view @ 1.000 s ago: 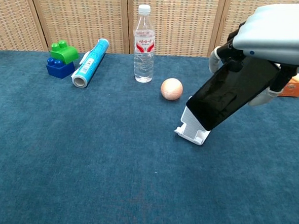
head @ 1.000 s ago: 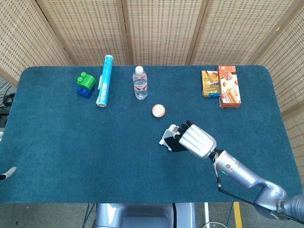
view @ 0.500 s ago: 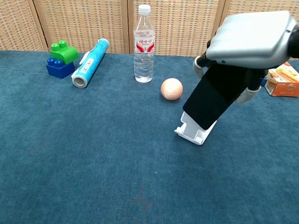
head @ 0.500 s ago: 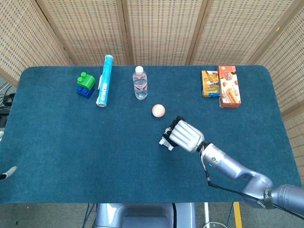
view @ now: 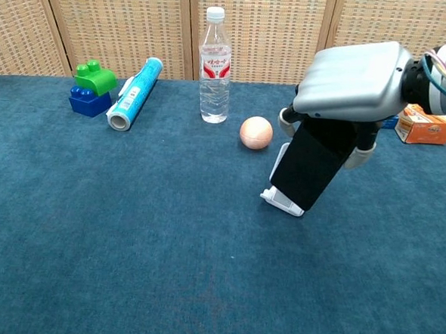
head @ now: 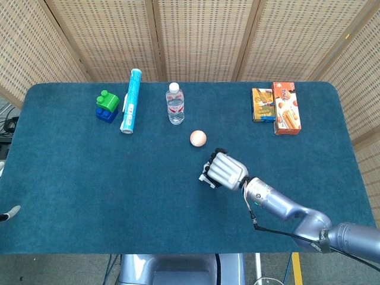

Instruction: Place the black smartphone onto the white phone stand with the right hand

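Observation:
My right hand (view: pixel 353 82) grips the black smartphone (view: pixel 309 165) by its upper end, fingers down both long sides. The phone leans steeply, and its lower edge sits at the lip of the white phone stand (view: pixel 283 202), whose back it hides. In the head view the right hand (head: pixel 226 170) covers nearly all of the phone and stand; only a white corner of the stand (head: pixel 205 177) shows left of the hand. Of the left hand, only a fingertip shows at the left edge of the head view.
An orange ball (view: pixel 256 133) lies just left of the stand. A water bottle (view: pixel 215 67), a blue tube (view: pixel 134 93) and green-and-blue blocks (view: pixel 91 89) stand at the back left. Snack boxes (head: pixel 276 107) lie at the back right.
My right hand has moved left and down with the phone. The phone has tipped from a shallow slant to nearly upright against the stand.

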